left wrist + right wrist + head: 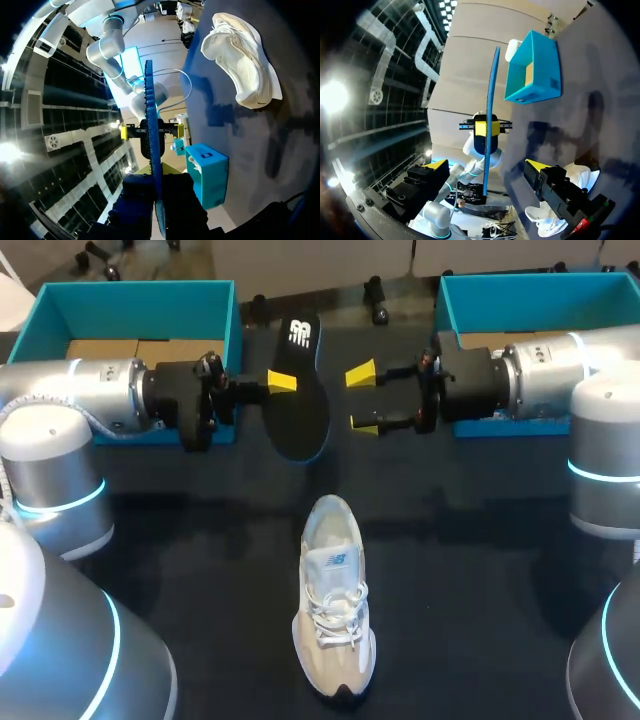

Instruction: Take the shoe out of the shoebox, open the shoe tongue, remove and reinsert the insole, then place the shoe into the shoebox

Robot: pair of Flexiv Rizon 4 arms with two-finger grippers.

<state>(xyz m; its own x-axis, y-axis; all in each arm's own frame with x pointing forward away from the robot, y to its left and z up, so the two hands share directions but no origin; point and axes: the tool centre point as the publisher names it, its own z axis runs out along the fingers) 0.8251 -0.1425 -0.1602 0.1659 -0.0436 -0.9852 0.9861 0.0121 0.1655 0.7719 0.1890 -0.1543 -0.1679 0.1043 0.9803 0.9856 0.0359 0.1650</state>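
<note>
Insole point(300, 415), flat, black, blue-edged, in left gripper point(283, 383)

White logo mark point(300, 335) on insole point(300, 400) heel, small one on shoe point(335, 605) tongue; no legible wording.

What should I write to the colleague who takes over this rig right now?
Left gripper: shut on the insole, held up above the table.
Right gripper: open, beside the insole, not touching it.
Shoe: on the table, outside the left box and the right box.
Done: shoe out, insole removed.
Left to do: reinsert insole, put shoe into a box.
</note>
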